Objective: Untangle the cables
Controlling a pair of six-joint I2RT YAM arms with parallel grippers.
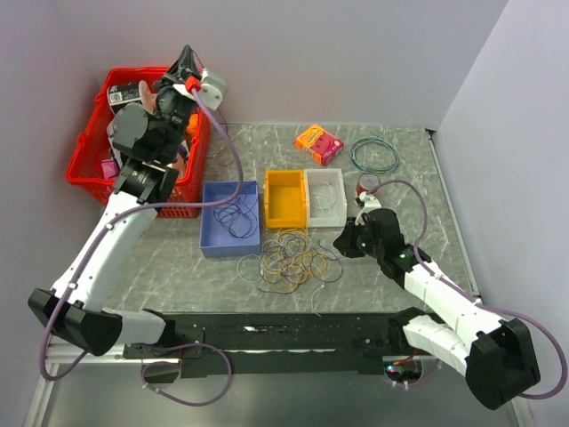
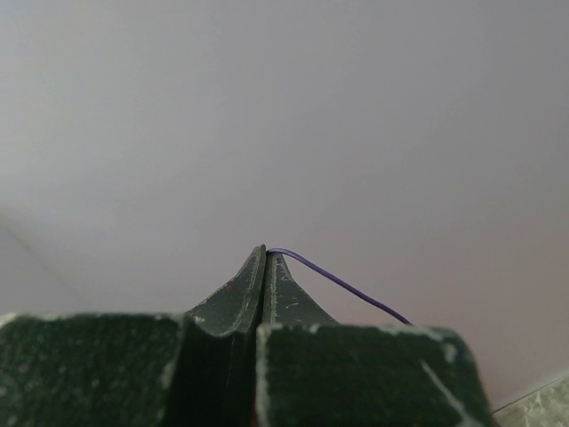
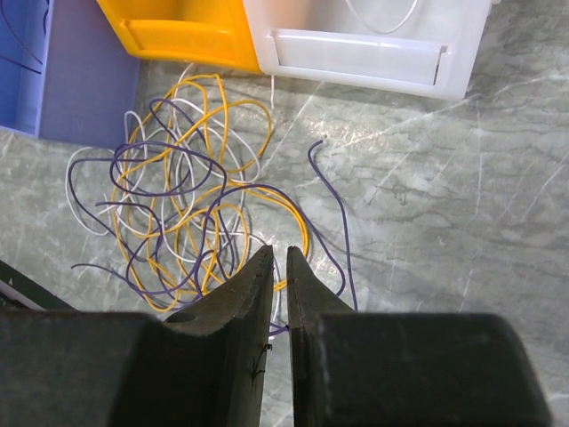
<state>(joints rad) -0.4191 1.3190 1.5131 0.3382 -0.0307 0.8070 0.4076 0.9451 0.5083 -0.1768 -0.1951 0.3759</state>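
The cables point(image 1: 289, 258) lie in a loose tangle of purple, yellow-orange and white loops point(image 3: 187, 213) on the table in front of the bins. My right gripper point(image 1: 345, 240) is low at the tangle's right edge. Its jaws point(image 3: 279, 252) stand open by a narrow gap, and a purple cable point(image 3: 342, 240) curves past the tips and crosses that gap deeper in. My left gripper point(image 1: 187, 58) is raised high over the red basket. It is shut point(image 2: 265, 251) on a single thin purple cable point(image 2: 338, 283) that trails off to the right.
A blue bin point(image 1: 213, 236) holds purple wires, beside a yellow bin point(image 1: 269, 200) and a white bin point(image 1: 324, 212). A teal wire coil point(image 1: 373, 156) and an orange box point(image 1: 318, 143) sit at the back. The red basket point(image 1: 89, 160) stands at the far left.
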